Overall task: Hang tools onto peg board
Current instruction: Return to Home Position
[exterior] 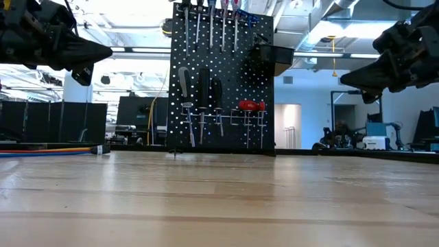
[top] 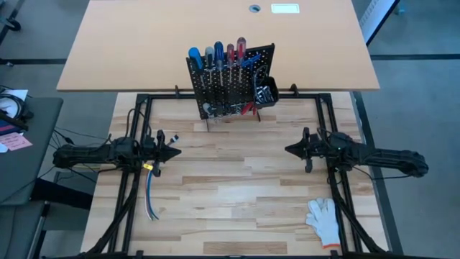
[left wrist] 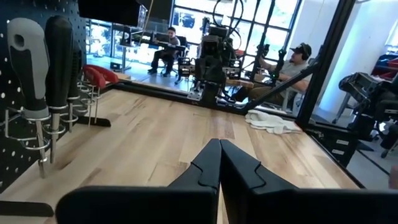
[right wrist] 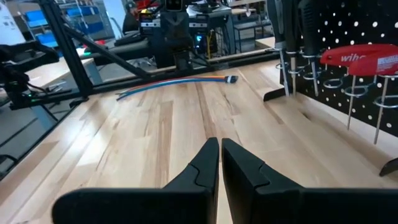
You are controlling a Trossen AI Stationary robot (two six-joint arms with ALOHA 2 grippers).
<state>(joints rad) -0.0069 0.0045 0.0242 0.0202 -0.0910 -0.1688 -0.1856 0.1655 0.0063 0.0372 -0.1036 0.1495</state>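
The black peg board point(top: 230, 83) stands upright at the far middle of the wooden table. Screwdrivers with blue, grey and red handles point(top: 215, 56) stick up along its top. Lower down, black- and grey-handled screwdrivers point(left wrist: 37, 68) and red-handled pliers point(exterior: 251, 106) hang in wire loops. A small black bin point(top: 264, 92) holding small metal bits is fixed to the board's right side. My left gripper point(top: 176, 152) hovers level at mid-table left, shut and holding nothing. My right gripper point(top: 290, 150) faces it from the right, also shut and holding nothing.
A white glove point(top: 323, 219) lies at the near right. A bundle of coloured cables point(top: 149, 194) lies at the near left. A tan tabletop point(top: 215, 36) lies beyond the board. Bare wood stretches between the grippers. People sit in the room beyond point(left wrist: 280, 68).
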